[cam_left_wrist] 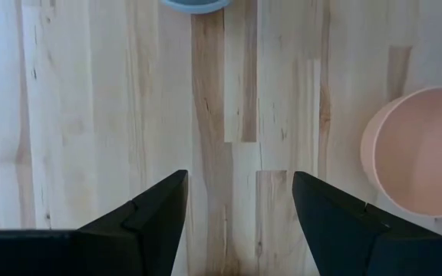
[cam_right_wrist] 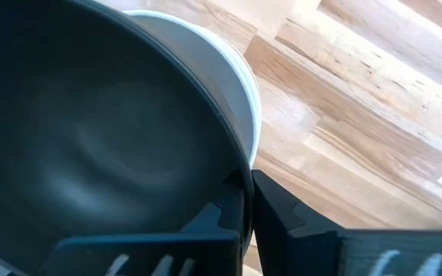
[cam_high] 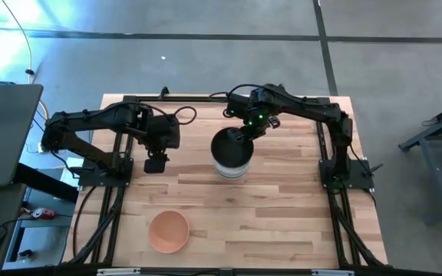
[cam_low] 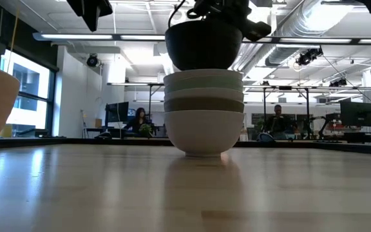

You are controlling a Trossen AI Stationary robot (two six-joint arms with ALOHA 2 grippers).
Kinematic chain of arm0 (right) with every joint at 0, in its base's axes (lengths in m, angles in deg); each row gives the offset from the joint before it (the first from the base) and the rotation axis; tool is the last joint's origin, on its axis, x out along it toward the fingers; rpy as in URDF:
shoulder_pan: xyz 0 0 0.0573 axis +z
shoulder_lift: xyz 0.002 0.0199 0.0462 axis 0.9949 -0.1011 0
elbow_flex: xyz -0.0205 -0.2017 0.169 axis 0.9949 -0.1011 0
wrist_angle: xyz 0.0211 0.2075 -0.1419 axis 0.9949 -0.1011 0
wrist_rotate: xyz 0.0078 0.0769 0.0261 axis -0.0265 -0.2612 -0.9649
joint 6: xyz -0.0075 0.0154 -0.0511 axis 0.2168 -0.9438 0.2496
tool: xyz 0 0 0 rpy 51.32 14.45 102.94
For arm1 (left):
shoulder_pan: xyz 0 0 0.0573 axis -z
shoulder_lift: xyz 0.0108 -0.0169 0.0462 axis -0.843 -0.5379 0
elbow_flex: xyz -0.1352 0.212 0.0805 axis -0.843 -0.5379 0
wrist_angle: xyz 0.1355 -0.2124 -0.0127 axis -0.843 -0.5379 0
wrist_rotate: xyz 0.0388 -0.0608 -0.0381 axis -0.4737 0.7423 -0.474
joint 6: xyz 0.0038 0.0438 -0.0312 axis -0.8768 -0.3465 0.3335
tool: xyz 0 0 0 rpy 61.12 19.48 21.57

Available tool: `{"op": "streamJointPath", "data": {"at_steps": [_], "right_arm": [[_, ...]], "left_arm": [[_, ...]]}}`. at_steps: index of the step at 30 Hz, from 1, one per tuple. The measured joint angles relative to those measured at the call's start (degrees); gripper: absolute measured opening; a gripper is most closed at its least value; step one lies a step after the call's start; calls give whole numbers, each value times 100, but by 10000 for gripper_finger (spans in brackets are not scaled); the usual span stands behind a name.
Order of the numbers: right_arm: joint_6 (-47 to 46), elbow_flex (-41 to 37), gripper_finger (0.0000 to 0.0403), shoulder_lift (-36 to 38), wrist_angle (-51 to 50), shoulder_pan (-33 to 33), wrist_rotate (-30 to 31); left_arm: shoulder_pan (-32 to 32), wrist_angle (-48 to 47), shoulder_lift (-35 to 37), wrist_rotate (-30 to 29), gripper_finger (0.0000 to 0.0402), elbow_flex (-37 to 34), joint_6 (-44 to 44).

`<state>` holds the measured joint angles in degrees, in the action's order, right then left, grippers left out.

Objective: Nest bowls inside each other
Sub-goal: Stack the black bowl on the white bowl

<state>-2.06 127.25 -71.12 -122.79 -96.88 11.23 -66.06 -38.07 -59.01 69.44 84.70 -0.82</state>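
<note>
1. The black bowl (cam_low: 203, 44) hangs just above a stack of nested bowls (cam_low: 203, 109) near the middle of the table; the low view shows a slim gap under it.
2. The stack shows pale rims, a mint green band, an olive-grey band and a white bowl at the bottom.
3. The peach bowl (cam_high: 168, 231) sits alone near the table's front edge, well apart from the stack.
4. The butcher-block table (cam_high: 282, 207) is pale wood; behind it lies an open workshop with ceiling lights, ducts and two seated people.
5. The right gripper (cam_right_wrist: 250, 201) reaches in from the right, pinching the black bowl's rim.
6. The left gripper (cam_left_wrist: 240, 203) hovers left of the stack, fingers spread, holding nothing.
</note>
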Motion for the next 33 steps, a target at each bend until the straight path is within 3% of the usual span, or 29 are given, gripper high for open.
{"op": "streamJointPath", "data": {"at_steps": [12, 21, 33], "right_arm": [[104, -27, 0, 1, 12, -5, 173], [189, -829, 0, -3, 153, 85, 17], [323, -833, 0, -2, 562, 67, 33]], "left_arm": [[0, 21, -12, 0, 225, 0, 65], [0, 26, -12, 0, 225, 0, 142], [0, 215, -12, 0, 225, 0, 106]]}}
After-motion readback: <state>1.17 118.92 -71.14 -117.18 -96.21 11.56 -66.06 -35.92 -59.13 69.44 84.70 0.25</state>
